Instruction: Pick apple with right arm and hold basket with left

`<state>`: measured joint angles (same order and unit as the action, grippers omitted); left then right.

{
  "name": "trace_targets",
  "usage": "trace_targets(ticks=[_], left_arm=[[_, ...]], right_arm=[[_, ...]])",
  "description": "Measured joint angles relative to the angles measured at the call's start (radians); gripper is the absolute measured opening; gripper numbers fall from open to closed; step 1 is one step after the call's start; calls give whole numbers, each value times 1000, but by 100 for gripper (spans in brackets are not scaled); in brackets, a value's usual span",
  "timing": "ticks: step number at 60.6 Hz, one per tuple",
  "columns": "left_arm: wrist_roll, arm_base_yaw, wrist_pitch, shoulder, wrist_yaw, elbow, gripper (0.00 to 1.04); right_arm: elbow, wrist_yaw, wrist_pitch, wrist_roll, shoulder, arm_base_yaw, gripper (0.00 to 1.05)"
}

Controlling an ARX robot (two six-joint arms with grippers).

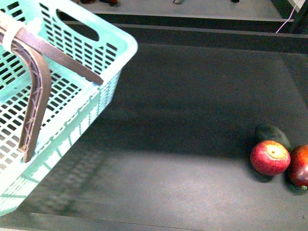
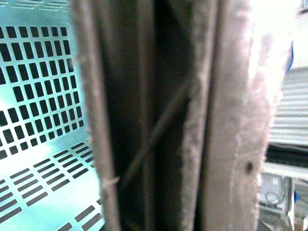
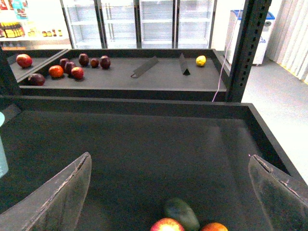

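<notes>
The bright red apple (image 1: 270, 157) with a yellow blush lies on the black shelf surface at the front right. In the right wrist view the apple (image 3: 166, 225) peeks in at the frame's edge, midway between the fingers. My right gripper (image 3: 168, 192) is open and wide apart, short of the fruit, holding nothing. The turquoise basket (image 1: 72, 103) fills the left of the front view, tilted, its brown lattice handle (image 1: 36, 103) swung across it. My left gripper (image 2: 178, 187) is shut on the basket's handle (image 2: 159, 120), which fills that view; the slotted wall (image 2: 38, 96) shows beside it.
A dark green oval fruit (image 1: 272, 134) touches the apple from behind, and a darker red apple (image 1: 301, 166) lies right of it. A raised black rim (image 3: 144, 103) bounds the shelf. Beyond it, another shelf holds several fruits (image 3: 72, 67) and a lemon (image 3: 200, 60). A black post (image 3: 245, 48) stands at the right.
</notes>
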<state>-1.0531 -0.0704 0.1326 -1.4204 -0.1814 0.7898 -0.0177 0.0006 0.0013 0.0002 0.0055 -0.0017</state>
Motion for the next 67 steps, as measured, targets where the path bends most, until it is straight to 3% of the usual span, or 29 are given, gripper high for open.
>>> trace_targets(ticks=[39, 52, 67], left_arm=[[98, -463, -69, 39, 44, 134, 15], [99, -534, -63, 26, 58, 164, 15], [98, -546, -60, 17, 60, 167, 15]], right_arm=[[0, 0, 0, 0, 0, 0, 96], [0, 0, 0, 0, 0, 0, 96], [0, 0, 0, 0, 0, 0, 96]])
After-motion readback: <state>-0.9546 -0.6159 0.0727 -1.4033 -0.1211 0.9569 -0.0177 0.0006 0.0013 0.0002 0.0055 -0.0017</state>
